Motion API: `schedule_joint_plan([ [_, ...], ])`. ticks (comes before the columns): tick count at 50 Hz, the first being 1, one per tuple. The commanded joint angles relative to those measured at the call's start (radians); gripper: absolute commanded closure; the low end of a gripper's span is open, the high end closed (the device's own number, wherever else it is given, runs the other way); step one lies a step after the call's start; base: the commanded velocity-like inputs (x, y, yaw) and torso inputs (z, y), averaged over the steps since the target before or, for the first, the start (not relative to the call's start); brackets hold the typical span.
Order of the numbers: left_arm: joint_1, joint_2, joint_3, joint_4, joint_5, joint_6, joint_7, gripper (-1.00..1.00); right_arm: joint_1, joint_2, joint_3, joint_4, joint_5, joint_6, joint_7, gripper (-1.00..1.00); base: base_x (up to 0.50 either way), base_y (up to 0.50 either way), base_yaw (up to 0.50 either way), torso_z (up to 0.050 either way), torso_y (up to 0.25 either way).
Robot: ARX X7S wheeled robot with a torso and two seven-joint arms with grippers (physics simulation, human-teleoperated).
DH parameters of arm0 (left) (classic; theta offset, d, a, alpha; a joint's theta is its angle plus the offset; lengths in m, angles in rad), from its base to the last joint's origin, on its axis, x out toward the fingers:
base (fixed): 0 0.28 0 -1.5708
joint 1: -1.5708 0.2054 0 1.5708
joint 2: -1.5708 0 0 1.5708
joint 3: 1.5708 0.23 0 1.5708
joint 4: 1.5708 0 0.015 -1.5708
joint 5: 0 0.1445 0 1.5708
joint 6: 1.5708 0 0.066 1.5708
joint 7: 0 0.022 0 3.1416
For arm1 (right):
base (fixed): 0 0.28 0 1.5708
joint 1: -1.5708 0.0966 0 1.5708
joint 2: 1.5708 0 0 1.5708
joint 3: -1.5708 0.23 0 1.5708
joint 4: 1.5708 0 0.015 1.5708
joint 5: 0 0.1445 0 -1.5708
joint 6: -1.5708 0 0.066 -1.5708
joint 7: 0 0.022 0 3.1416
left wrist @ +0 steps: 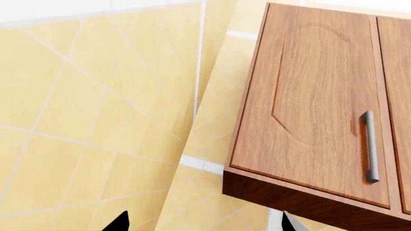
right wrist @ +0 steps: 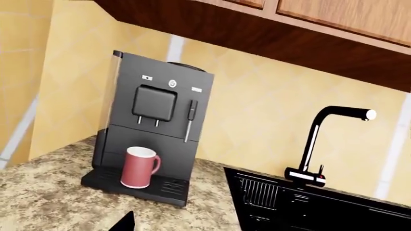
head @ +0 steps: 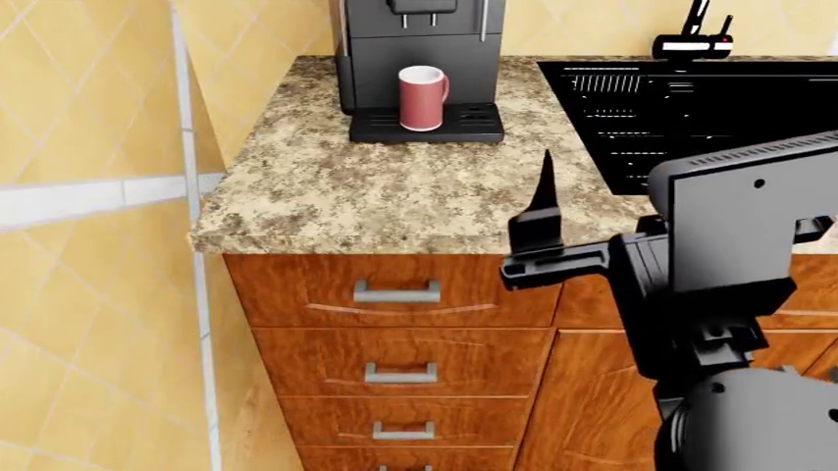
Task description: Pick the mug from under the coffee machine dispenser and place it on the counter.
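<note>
- Mug [right wrist: 138,167] stands upright on drip tray [right wrist: 168,186] under the coffee machine dispenser [right wrist: 154,104], handle toward the sink [head: 681,118].
- Your right gripper [head: 548,211] sits over the counter [head: 392,186]; grip state unclear.
- Left gripper [left wrist: 202,222] spread, empty.

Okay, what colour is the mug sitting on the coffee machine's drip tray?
The mug is dusty red with a white rim and interior, and shows best in the right wrist view.

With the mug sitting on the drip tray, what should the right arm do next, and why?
Probably reach the right gripper forward toward the mug. It hangs above the counter, well short of the mug, which stands untouched under the dispenser. Whether its fingers are open cannot be told.
</note>
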Motion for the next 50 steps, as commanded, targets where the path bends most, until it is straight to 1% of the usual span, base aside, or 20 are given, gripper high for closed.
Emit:
schedule_joint_plan([
  [1,0.018,-0.018,-0.008,-0.004,0.007,0.021,-0.02,-1.0,0.159,0.016,-0.067,0.031,0.238,0.115,0.183,-1.0,0.0,0.0,0.0,0.0,0.0],
  [7,0.02,-0.03,-0.002,-0.006,0.013,0.029,-0.034,-1.0,0.205,0.011,-0.111,0.069,0.292,0.148,0.252,-1.0,0.0,0.0,0.0,0.0,0.0],
  [11,0.025,-0.034,-0.005,-0.006,0.016,0.033,-0.039,-1.0,0.217,0.009,-0.133,0.086,0.293,0.162,0.274,-1.0,0.0,0.0,0.0,0.0,0.0],
  [16,0.034,-0.034,-0.012,-0.009,0.017,0.039,-0.04,-1.0,0.192,0.006,-0.143,0.099,0.219,0.157,0.23,-1.0,0.0,0.0,0.0,0.0,0.0],
  [23,0.038,-0.032,-0.014,-0.011,0.018,0.041,-0.039,-1.0,0.219,-0.037,-0.17,0.14,0.172,0.152,0.203,-1.0,0.0,0.0,0.0,0.0,0.0],
  [28,0.043,-0.03,-0.018,-0.014,0.019,0.045,-0.038,-1.0,0.214,-0.076,-0.197,0.161,0.086,0.118,0.142,-1.0,0.0,0.0,0.0,0.0,0.0],
  [34,0.042,-0.027,-0.016,-0.016,0.019,0.045,-0.036,-1.0,0.177,-0.096,-0.227,0.191,-0.02,0.059,0.072,-1.0,0.0,0.0,0.0,0.0,0.0],
  [42,0.042,-0.023,-0.015,-0.019,0.019,0.046,-0.032,-1.0,0.141,-0.125,-0.255,0.241,-0.105,-0.01,0.012,-1.0,0.0,0.0,0.0,0.0,0.0],
  [50,0.056,-0.021,-0.03,-0.02,0.019,0.05,-0.033,-1.0,0.126,-0.149,-0.309,0.269,-0.158,-0.024,-0.011,-1.0,0.0,0.0,0.0,0.0,0.0],
])
